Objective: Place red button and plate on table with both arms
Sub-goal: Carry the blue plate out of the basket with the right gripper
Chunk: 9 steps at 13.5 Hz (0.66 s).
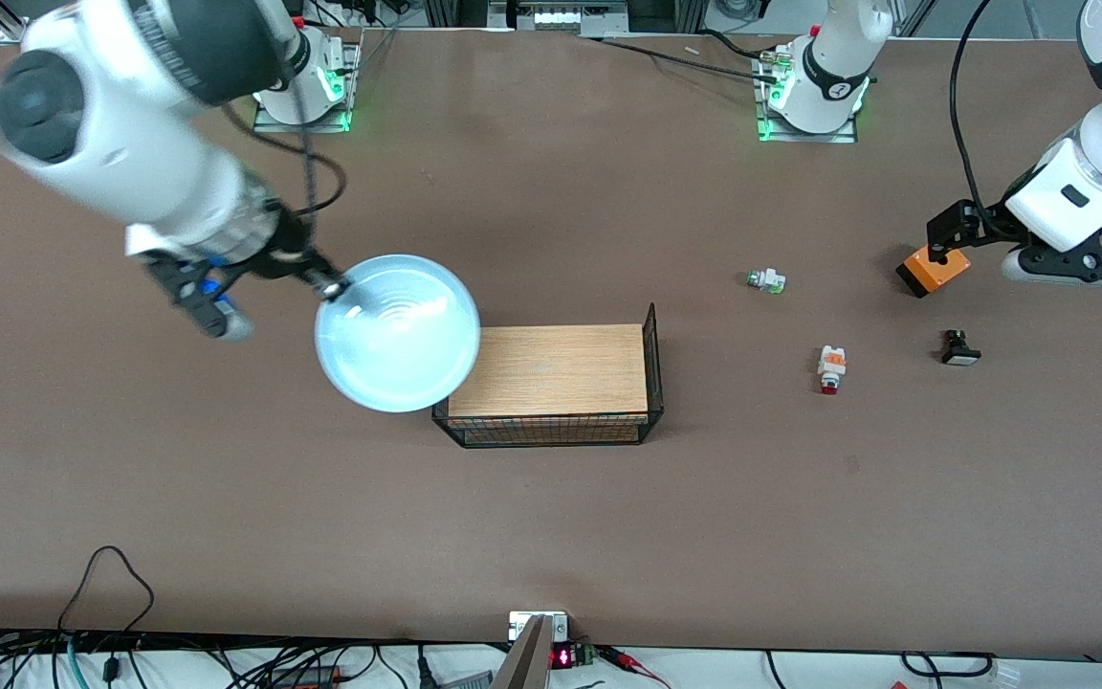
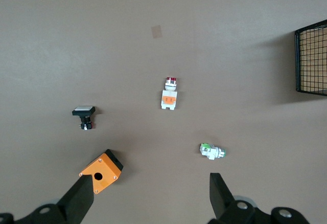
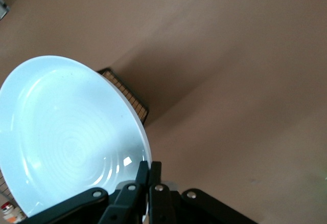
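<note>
Two arms, one load carried.
Table (image 1: 551, 517) bare mid-span; plate (image 1: 398, 332), pinched at its rim by the right gripper (image 1: 329, 284), hangs partly over the basket's (image 1: 551, 383) end, moving away from it. Left gripper (image 2: 150, 196), fingers wide, waits over the orange box (image 1: 934, 270) near the table's edge; button (image 1: 830, 368) lies on the table.

The front camera looked down from high across the tabletop (image 1: 551, 517), facing the arm bases at its twelve o'clock. The left wrist camera looked straight down from well above, sharing the red button (image 2: 170, 94) and wire basket (image 2: 311, 60). The right wrist camera sat close against the plate (image 3: 66, 137).
</note>
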{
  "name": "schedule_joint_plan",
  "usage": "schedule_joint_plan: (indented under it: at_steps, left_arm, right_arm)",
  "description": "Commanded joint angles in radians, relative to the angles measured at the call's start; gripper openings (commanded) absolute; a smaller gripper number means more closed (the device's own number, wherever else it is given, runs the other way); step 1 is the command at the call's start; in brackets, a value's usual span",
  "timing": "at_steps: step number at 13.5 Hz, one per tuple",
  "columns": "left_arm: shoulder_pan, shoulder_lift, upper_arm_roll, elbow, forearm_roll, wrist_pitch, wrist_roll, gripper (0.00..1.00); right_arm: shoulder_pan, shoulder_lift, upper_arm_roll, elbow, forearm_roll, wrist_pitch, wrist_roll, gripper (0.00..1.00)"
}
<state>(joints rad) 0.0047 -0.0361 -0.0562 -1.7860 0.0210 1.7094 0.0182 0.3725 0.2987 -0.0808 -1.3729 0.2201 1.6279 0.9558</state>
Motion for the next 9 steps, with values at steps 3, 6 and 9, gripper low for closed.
schedule_joint_plan:
  at_steps: [3, 6, 9]
  left_arm:
    - [-0.009, 0.008, 0.009, 0.026, -0.006, -0.024, -0.006, 1.0]
    - [-0.011, 0.008, 0.006, 0.026, -0.006, -0.024, -0.015, 1.0]
    - [-0.011, 0.015, 0.006, 0.043, -0.006, -0.024, -0.017, 1.0]
  right_arm:
    - [-0.233, 0.037, 0.015, 0.012, -0.001, -0.075, -0.453, 0.0]
    - [-0.282, 0.059, 0.015, -0.06, -0.111, -0.08, -0.644, 0.0]
    - [-0.283, 0.043, 0.015, -0.188, -0.131, 0.028, -0.704, 0.0]
